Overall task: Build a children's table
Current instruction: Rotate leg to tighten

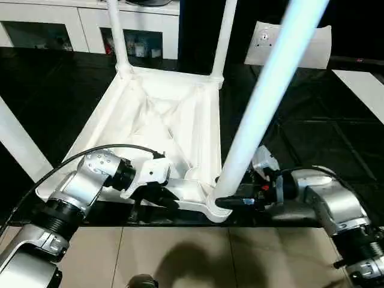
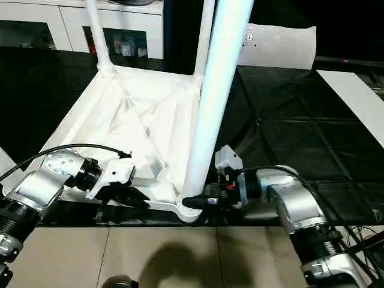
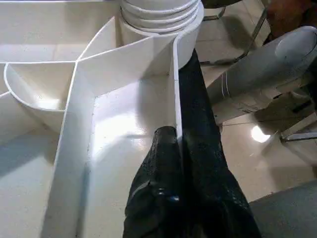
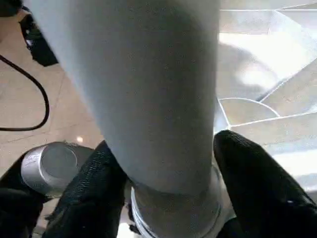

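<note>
Four legs stand up from our upturned tabletop (image 1: 162,120), which lies ribs-up on the black-covered table with its near edge well above the tiled floor (image 1: 198,252). Two far legs, the far left leg (image 1: 117,36) and the far right leg (image 1: 223,36), rise from the back corner sockets. Our near leg (image 1: 264,90) sits in the near right corner socket (image 1: 217,207) and leans up toward the camera. Another white leg (image 1: 18,141) shows at the left edge, in the tabletop's near left corner. Our left gripper (image 3: 176,148) has its jaws pressed together on the tabletop's near rim wall, one finger (image 3: 158,163) inside the rim and the other outside it, just beside the socket. Our right gripper (image 4: 166,163) is at the foot of the near leg, jaws spread with a finger (image 4: 94,183) on either side of the tube; we cannot tell whether the pads actually press it. Behind the table, a flat white sheet (image 1: 288,45) with a small round mark stands upright, and white cabinets (image 1: 72,24) line the back.
</note>
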